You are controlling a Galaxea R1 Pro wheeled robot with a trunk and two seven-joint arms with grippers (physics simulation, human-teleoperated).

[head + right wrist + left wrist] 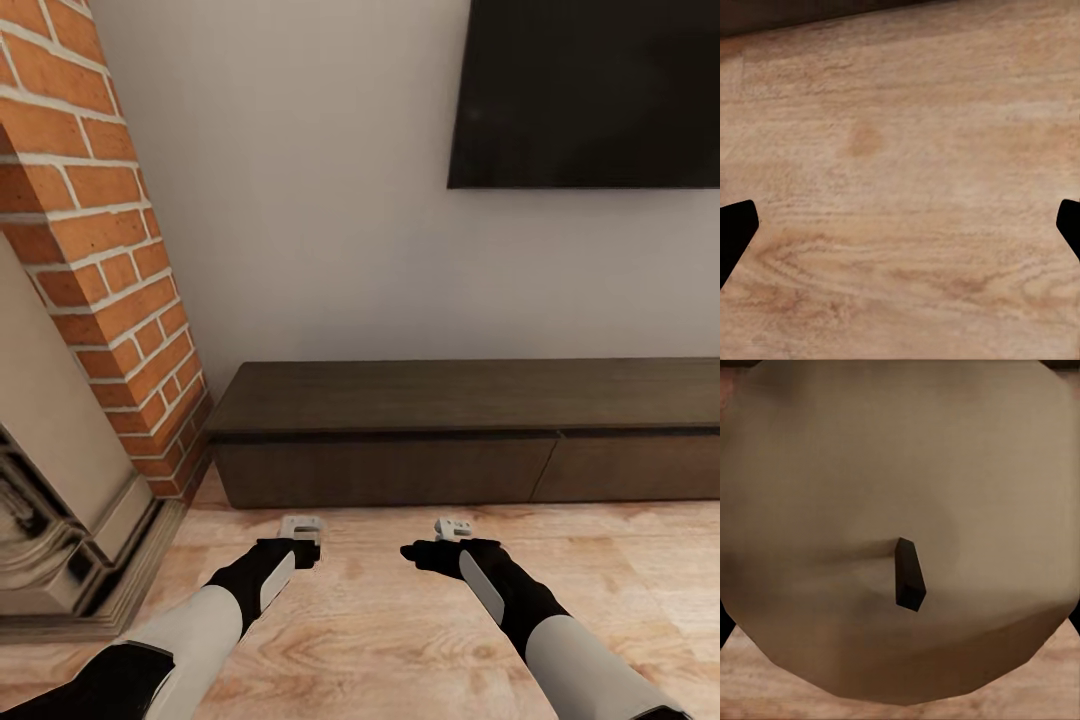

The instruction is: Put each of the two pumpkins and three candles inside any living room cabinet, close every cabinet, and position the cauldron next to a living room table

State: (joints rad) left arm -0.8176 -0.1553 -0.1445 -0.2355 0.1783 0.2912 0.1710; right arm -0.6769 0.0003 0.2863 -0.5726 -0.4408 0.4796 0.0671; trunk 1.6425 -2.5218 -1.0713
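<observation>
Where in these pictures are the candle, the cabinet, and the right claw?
candle (pixel 832 510): left wrist view, on its tan top face beside the dark wick.
cabinet (pixel 385 470): head view, on the left closed drawer front.
right claw (pixel 900 225): right wrist view, midway between the two black fingertips, over the wooden floor.

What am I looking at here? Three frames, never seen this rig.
It is a simulated wheeled robot with two arms. The head view looks down over both arms at the long dark cabinet, drawers shut, against the wall, with a brick fireplace to the left and a black screen above. The left pincer and right pincer hang over the wooden floor. The other two frames come from cameras on each wrist. The left wrist view shows a tan candle with a dark wick, very close up, apparently held. The right pincer is open and empty, fingertips at the frame's edges over bare floor.
</observation>
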